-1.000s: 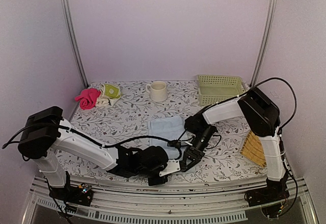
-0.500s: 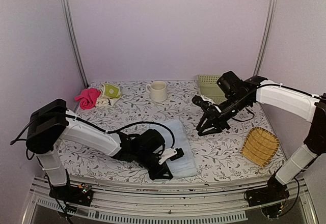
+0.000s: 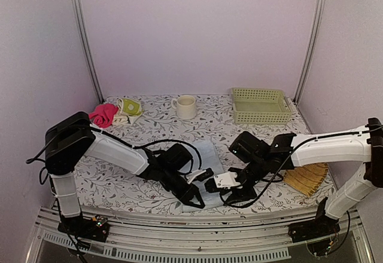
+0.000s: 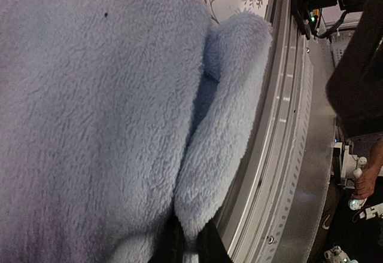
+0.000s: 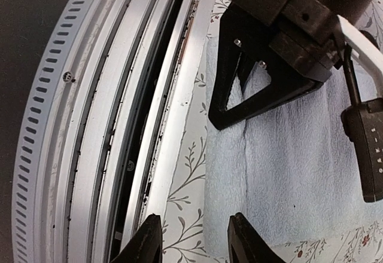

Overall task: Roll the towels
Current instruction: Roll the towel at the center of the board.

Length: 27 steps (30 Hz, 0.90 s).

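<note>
Two hands now meet at the six o'clock edge of the counter (image 3: 149,138). The left hand (image 4: 191,246) stays pinched tight on the near hem of the pale blue towel (image 3: 210,157), a small fold already turned over. The right hand (image 5: 194,242), up around one o'clock half a second ago, has swung back down, jaws part-way apart over the towel's near corner, gripping nothing. Looks like a two-handed roll starting. The patterned towel (image 3: 128,109) waits at ten o'clock.

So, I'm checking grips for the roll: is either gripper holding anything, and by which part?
The left gripper pinches the pale blue towel by its folded-over near edge. The right gripper is open, holding nothing.
</note>
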Tool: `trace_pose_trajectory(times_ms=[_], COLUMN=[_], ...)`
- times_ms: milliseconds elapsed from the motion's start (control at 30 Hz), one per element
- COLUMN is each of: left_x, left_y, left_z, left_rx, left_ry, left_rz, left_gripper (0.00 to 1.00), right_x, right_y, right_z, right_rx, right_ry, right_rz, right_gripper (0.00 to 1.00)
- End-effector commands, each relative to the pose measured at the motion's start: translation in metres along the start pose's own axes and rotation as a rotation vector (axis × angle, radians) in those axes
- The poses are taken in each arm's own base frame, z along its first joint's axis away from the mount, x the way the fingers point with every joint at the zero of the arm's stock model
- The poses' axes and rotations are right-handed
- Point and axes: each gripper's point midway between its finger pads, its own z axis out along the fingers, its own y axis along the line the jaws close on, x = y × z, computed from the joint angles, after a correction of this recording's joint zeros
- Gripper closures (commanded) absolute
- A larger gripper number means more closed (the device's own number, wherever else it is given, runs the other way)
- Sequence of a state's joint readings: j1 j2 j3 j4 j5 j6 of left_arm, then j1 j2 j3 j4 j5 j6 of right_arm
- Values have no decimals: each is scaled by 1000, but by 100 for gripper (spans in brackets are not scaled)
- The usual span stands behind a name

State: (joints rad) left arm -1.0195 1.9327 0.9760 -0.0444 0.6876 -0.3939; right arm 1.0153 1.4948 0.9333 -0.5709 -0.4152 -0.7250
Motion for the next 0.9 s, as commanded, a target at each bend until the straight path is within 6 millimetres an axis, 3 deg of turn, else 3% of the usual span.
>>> trace_pose_trajectory(times_ms=[0,233,433,533,600,700,867], left_x=[10,14,12,10,6,-7,-11], left_y=[8,18,20,21,22,16,18], left_z=[2,9,7,5,1,-20,-64], left_rx=[12,14,16,14,4,-65,-240], left_ry=[34,42,37,32,20,-58,-239], left_rz=[-79,-108,-103,-99,-82,-2,95], left_gripper=[100,100,100,98,89,74,69], right_x=[0,9,22,26,23,19,22], right_y=[-19,-22,-27,-25,-16,7,27], right_z=[21,55,72,75,74,72,71], right_rx=[122,122,137,124,77,-48,-235], right_ry=[64,132,170,182,162,137,120], right_rz=[-75,-89,-67,-58,-56,-42,62], right_gripper=[59,58,63,78,91,96,97])
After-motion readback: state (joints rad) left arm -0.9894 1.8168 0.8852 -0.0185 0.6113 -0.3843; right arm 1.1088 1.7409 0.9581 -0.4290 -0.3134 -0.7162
